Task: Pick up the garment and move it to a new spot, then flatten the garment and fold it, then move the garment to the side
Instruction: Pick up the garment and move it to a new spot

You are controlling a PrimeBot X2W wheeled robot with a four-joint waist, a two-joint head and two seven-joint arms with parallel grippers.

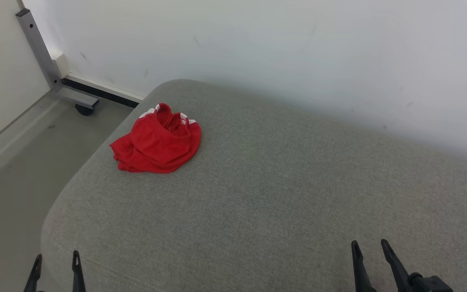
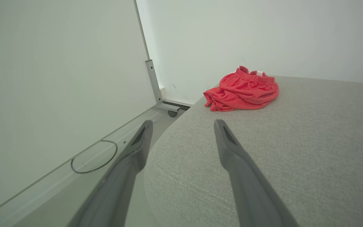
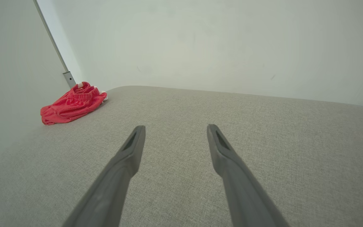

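Garment (image 1: 158, 142) lies crumpled well ahead of left gripper (image 1: 57, 254) and right gripper (image 1: 369, 242), both spread wide, empty.

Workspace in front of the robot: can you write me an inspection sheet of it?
Surface: grey fabric cushion, flat and smooth.
Job's things: red garment, crumpled near the far left corner, untouched.
Clutter: nothing seen.
Tools: left tool and right tool open, empty, at the near edge.
Cables: thin dark loop on the floor, left.
Surroundings: white wall behind; metal frame on a caster, far left.
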